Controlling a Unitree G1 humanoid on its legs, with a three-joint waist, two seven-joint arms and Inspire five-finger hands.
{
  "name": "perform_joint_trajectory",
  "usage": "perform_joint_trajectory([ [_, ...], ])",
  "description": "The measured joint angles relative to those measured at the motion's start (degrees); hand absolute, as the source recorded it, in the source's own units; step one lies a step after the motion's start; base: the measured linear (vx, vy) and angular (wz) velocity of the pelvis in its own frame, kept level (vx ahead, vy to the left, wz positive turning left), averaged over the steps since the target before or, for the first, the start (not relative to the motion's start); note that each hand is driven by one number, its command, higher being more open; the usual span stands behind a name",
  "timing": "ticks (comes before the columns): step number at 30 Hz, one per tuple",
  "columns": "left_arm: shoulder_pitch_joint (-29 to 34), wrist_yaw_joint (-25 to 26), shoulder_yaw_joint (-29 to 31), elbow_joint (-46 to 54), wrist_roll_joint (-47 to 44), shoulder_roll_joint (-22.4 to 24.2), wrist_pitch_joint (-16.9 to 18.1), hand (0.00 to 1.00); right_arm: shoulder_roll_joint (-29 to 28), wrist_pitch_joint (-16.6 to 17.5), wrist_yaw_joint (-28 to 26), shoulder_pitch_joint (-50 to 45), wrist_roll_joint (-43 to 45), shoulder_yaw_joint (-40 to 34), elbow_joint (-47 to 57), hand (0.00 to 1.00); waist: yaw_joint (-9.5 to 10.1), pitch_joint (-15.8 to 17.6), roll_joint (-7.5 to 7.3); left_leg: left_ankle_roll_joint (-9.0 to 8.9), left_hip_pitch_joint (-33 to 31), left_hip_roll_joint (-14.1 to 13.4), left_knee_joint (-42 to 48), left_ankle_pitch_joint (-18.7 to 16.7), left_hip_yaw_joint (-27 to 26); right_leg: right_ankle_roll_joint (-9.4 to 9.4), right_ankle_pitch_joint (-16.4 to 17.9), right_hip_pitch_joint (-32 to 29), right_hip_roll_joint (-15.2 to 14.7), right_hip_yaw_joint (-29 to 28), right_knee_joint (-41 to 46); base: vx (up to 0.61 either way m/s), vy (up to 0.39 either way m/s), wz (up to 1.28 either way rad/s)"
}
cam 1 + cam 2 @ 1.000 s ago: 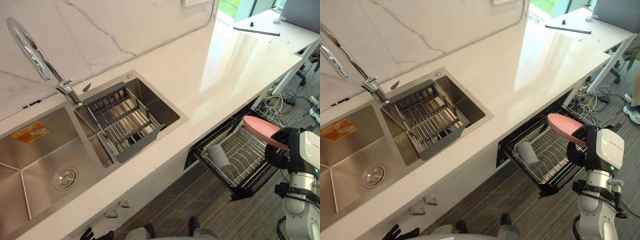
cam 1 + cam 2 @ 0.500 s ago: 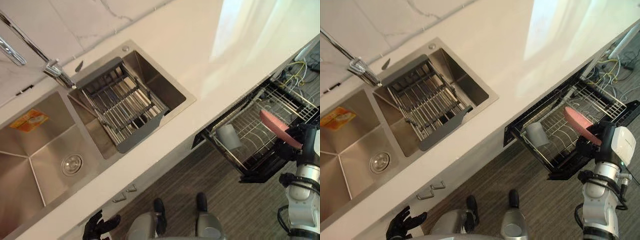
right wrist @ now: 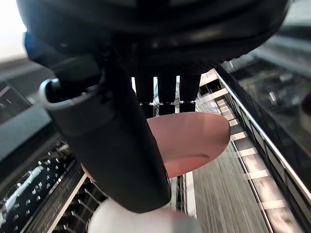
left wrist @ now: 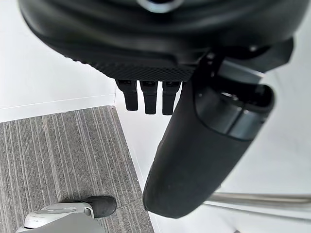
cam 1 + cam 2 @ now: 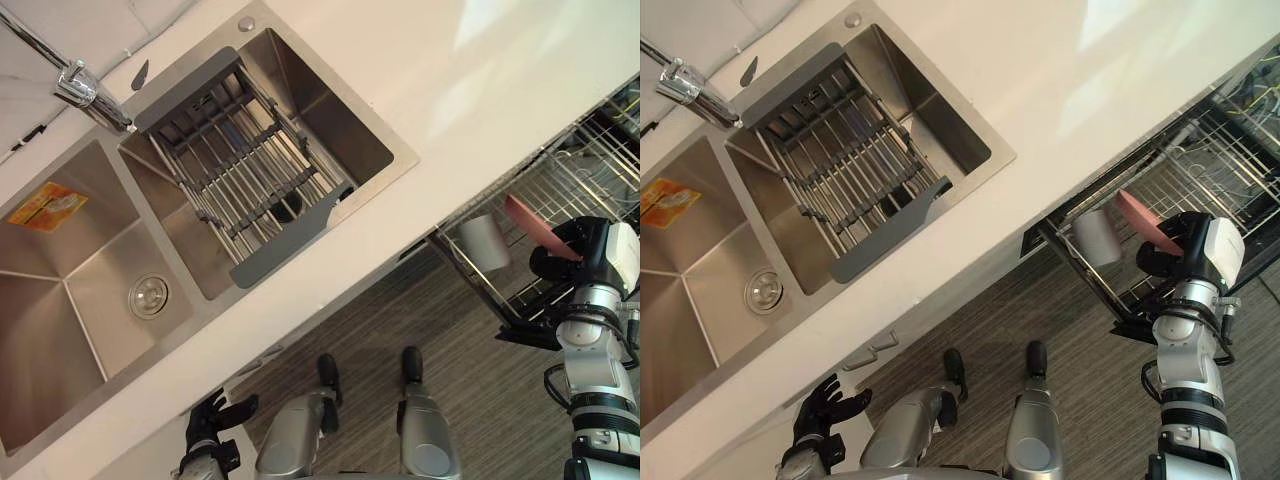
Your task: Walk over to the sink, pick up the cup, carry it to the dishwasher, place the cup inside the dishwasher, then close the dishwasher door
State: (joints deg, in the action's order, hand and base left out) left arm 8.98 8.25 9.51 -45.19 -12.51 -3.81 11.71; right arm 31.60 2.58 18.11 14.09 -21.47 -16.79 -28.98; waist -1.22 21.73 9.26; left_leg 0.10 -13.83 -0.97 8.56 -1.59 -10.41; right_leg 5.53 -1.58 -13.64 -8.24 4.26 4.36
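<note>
My right hand point(image 5: 560, 262) is shut on a flat pink plate point(image 5: 533, 226), pinched between thumb point(image 3: 121, 145) and fingers; the plate point(image 3: 194, 141) is tilted on edge over the pulled-out dishwasher rack point(image 5: 590, 165). A pale grey cup point(image 5: 484, 241) lies on its side in the rack's near corner, just left of the plate and apart from it. My left hand point(image 5: 212, 415) hangs low by the cabinet front with its fingers spread and nothing in it; its thumb point(image 4: 194, 160) is relaxed.
A double steel sink point(image 5: 70, 300) is set in the white counter point(image 5: 520, 90), with a grey drain rack point(image 5: 240, 180) in its right basin and a chrome faucet point(image 5: 85, 90) behind. The dishwasher's open front point(image 5: 1140, 325) juts out over the striped grey floor point(image 5: 1080, 400).
The whole view has tipped down and turned, so the camera moved. The pink plate is still in my right hand, now nearer the grey cup. My left hand has come further into view.
</note>
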Motion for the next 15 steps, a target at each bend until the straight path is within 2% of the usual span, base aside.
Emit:
perform_joint_trajectory([
  [8, -0.92, 0.12, -0.56, 0.03, -2.05, -0.09, 1.12, 0.90, 0.73, -0.05, -0.25, 3.97, 1.19, 2.67, -4.94, 0.30, -0.12, 0.97, 0.28, 0.03, -1.32, 0.12, -0.90, 1.46, 0.15, 0.04, -0.38, -2.17, -0.30, -0.12, 0.89, -0.05, 0.005, 0.02],
  [9, -0.98, 0.15, -1.09, 0.12, -2.06, -0.23, 1.18, 0.90, 0.82, -0.06, -0.25, 4.59, 1.20, 2.67, -5.04, 0.90, -0.13, 1.14, 0.31, 0.11, -1.56, 0.20, -0.97, 1.54, 0.12, 0.07, -0.52, -2.41, -0.37, -0.19, 0.84, 0.00, 0.000, 0.00],
  [15, -1.19, 0.21, -1.10, 1.74, -2.07, -0.25, 1.06, 0.90, 1.78, -0.48, -0.21, 7.95, 1.26, 2.65, -5.06, 0.90, 0.04, 2.30, 0.15, 0.60, -1.22, 0.59, -2.42, 2.32, -0.10, 0.16, -1.02, -2.53, -0.52, -0.62, 0.32, 0.00, 0.004, -0.01],
])
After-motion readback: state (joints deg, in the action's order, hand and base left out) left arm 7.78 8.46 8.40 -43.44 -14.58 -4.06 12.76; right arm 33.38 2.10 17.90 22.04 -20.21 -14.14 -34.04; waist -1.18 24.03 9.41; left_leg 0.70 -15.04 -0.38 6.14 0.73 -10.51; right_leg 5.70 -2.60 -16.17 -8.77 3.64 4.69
